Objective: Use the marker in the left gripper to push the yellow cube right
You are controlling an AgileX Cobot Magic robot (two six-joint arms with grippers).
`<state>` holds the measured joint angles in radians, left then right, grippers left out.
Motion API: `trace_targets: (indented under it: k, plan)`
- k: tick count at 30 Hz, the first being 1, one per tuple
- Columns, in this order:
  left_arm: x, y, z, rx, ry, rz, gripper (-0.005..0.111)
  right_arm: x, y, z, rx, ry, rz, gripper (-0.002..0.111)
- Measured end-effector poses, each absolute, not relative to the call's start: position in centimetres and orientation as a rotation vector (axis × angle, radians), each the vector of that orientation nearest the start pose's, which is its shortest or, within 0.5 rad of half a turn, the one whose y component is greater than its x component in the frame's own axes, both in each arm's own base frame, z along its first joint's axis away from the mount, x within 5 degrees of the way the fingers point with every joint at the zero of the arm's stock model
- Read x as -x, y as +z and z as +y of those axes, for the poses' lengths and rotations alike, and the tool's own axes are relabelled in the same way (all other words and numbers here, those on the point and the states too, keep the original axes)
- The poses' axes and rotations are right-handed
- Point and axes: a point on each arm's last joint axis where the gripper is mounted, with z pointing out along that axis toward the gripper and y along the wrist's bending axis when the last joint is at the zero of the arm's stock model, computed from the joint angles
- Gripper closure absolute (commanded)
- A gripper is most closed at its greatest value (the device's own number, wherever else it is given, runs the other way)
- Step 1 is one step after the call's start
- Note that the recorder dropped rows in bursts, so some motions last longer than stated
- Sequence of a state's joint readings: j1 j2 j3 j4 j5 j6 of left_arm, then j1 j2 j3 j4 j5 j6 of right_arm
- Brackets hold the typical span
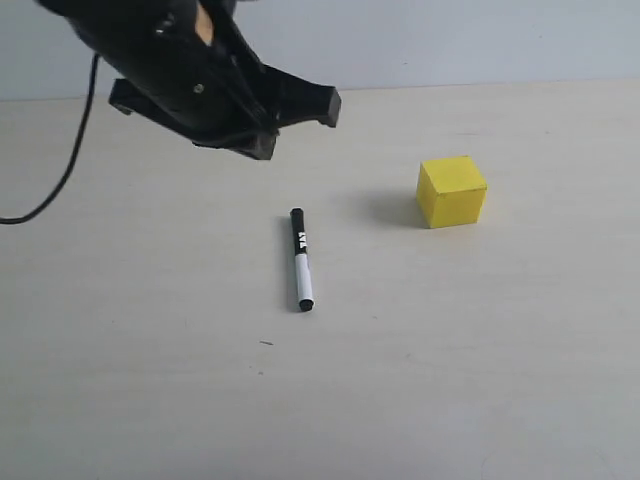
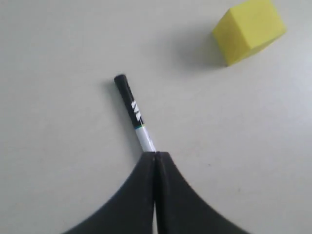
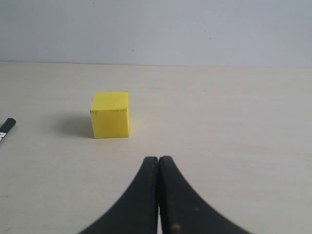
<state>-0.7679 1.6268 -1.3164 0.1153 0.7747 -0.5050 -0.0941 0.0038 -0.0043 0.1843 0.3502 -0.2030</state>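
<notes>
The left gripper [image 1: 258, 145] is seen raised above the pale table [image 1: 150, 380], at the upper left of the exterior view, with a black cable [image 1: 60, 185] trailing from it. Its two black fingers [image 2: 141, 195] are pressed together in the left wrist view, and nothing is held between them. The marker [image 1: 301, 258] is laid flat on the table, apart from the claw, with its black cap half pointed toward the far wall [image 1: 450, 40] and its white barrel toward the near edge. In the left wrist view the barrel's end is hidden behind the closed fingertips. The yellow cube [image 1: 452, 191] is set on the table to the right of the marker and a little farther back, well apart from it. The right gripper [image 3: 158, 158] is shown only in its own wrist view, its fingers likewise brought together on nothing, with the cube ahead of them and not touched
</notes>
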Motion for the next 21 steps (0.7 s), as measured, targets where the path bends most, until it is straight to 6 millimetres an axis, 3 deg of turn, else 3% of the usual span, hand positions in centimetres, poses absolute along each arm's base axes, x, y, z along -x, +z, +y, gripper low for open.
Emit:
trace_targets:
  k: [6,11,21]
  plan:
    - [-21.4,31.9,-19.4,-0.459,-0.454,2.270,0.107,-5.4,18.3,0.1,-0.015,-0.030,1.827,0.108]
    - [-16.4,33.6,-15.0,-0.445,-0.590,2.024,0.107,-5.4,18.3,0.1,-0.015,-0.030,1.827,0.108]
    - [-9.0,35.8,-7.9,-0.373,-0.725,1.710,0.107,-5.4,18.3,0.1,-0.015,-0.030,1.827,0.108]
